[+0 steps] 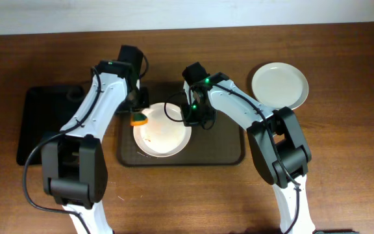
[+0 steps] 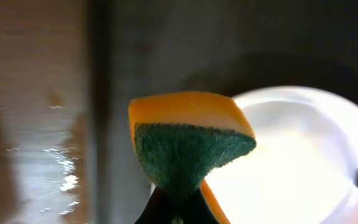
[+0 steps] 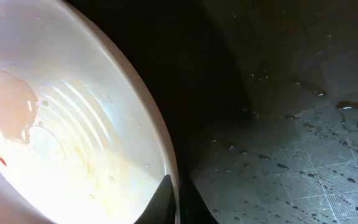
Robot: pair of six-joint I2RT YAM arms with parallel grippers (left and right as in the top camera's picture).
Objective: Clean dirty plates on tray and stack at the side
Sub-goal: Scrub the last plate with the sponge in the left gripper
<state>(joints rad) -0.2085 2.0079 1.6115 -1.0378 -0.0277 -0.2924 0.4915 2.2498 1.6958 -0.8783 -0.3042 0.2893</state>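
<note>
**Brown wooden table, pale wall behind: one wet plate to scrub**

Your left gripper is clamped on an orange-and-green sponge, green scouring face toward the camera. It hangs at the 9 o'clock edge of the dirty plate; you cannot tell whether it touches. Your right gripper pinches the same plate at about 3 o'clock, jaws narrow with the rim between them.

Judge the plate stiff, fairly light and glazed. Wet as it is, it is probably slick, so a shallow pinch may slide off. Seat the rim well between the jaws, keep the plate low, and treat it as breakable.

Inside it you have a thin watery film, a pale pink sauce smear and a few red flecks. The plate sits in the left half of the dark brown tray, whose textured floor is beaded with droplets.

Off the tray, toward 2 o'clock, a clean plate rests on the table, the likely stacking spot. A black tray lies at 9 o'clock.
</note>
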